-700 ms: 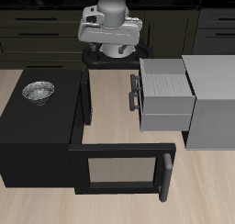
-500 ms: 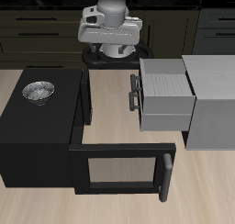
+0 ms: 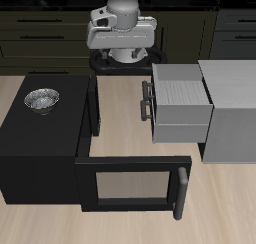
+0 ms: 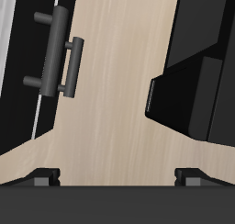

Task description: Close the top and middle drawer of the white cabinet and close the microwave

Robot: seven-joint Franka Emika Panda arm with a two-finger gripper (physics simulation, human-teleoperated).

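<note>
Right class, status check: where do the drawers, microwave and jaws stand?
Gripper open, holding nothing, high above the table. White cabinet drawers pulled out. Microwave door wide open. Small bowl on the microwave.

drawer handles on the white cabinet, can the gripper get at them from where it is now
Probably yes. The gripper hangs open over bare table, and nothing lies between it and the drawer handles; the open microwave door is nearer the front edge.

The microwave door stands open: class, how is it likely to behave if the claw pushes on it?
The microwave door will probably swing stiffly about its hinge, as it looks like a rigid framed panel. A push near the bar handle, far from the hinge, should turn it most easily. It is unlikely to tip: the microwave looks bulky.
</note>
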